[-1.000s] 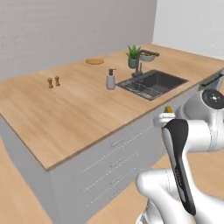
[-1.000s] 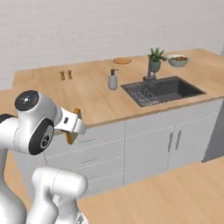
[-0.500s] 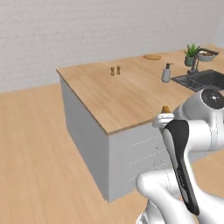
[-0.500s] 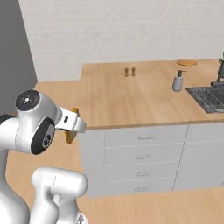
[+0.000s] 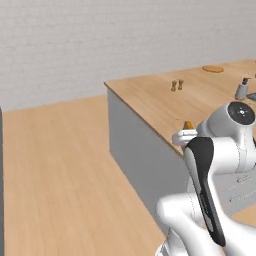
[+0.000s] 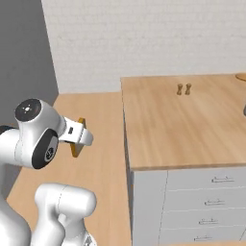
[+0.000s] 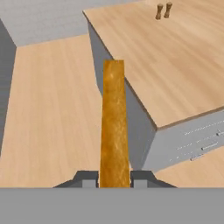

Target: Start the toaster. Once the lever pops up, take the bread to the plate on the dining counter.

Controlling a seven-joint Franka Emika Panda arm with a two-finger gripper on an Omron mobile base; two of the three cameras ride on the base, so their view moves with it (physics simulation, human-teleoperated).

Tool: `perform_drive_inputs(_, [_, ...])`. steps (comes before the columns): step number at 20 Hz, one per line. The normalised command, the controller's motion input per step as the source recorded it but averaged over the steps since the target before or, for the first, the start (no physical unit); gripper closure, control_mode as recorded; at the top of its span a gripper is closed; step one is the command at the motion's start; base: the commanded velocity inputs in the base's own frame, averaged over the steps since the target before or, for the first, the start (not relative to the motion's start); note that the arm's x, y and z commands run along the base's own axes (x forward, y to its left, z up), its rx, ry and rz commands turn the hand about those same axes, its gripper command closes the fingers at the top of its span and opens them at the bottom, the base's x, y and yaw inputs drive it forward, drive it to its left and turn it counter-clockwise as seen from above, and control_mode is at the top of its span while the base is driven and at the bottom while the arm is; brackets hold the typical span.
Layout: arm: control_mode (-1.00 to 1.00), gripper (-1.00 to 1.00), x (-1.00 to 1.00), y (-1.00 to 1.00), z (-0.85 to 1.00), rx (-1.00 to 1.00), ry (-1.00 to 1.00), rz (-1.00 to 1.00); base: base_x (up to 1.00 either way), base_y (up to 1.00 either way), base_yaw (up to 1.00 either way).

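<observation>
My gripper (image 7: 114,177) is shut on the bread (image 7: 113,122), seen edge-on as a golden-brown crust strip rising between the fingertips (image 7: 87,177). The slice (image 5: 188,124) is carried in the air close to the arm, just off the near corner of the dining counter (image 5: 160,107). From the other side the bread (image 6: 75,146) pokes out below the hand (image 6: 79,137), left of the counter (image 6: 182,125). The plate (image 5: 213,69) lies far back on the wooden top, cut by the frame edge (image 6: 241,77). The toaster and its lever are out of view.
Two small brown shakers (image 5: 176,85) (image 6: 183,89) (image 7: 163,10) stand on the counter, and a soap dispenser (image 5: 241,90) further right. Grey drawers (image 6: 206,202) face me below the top. Open wood floor (image 5: 65,165) lies left of the counter; a dark wall (image 6: 24,48) stands at left.
The whole picture has slid right as the base moved: sink and plant left the views and the counter's left end and floor came in. The gripper stays shut on the bread.
</observation>
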Motion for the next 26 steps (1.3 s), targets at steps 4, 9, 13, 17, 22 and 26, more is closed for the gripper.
perform_drive_inputs(4, [1.0, 1.0, 0.0, 0.0, 0.0, 0.0, 0.0, 0.0, 0.98, 1.0, 0.07])
perform_drive_inputs(9, [1.0, 1.0, 0.0, 0.0, 0.0, 0.0, 0.0, 0.0, 1.0, 0.82, 0.04])
perform_drive_inputs(13, [1.0, 1.0, 0.0, 0.0, 0.0, 0.0, 0.0, 0.0, 1.0, 0.63, 0.02])
perform_drive_inputs(17, [1.0, 1.0, 0.0, 0.0, 0.0, 0.0, 0.0, 0.0, 1.0, 0.24, 0.0])
perform_drive_inputs(22, [1.0, 1.0, 0.0, 0.0, 0.0, 0.0, 0.0, 0.0, 1.0, 0.19, 0.0])
perform_drive_inputs(26, [1.0, 1.0, 0.0, 0.0, 0.0, 0.0, 0.0, 0.0, 1.0, 0.21, 0.0])
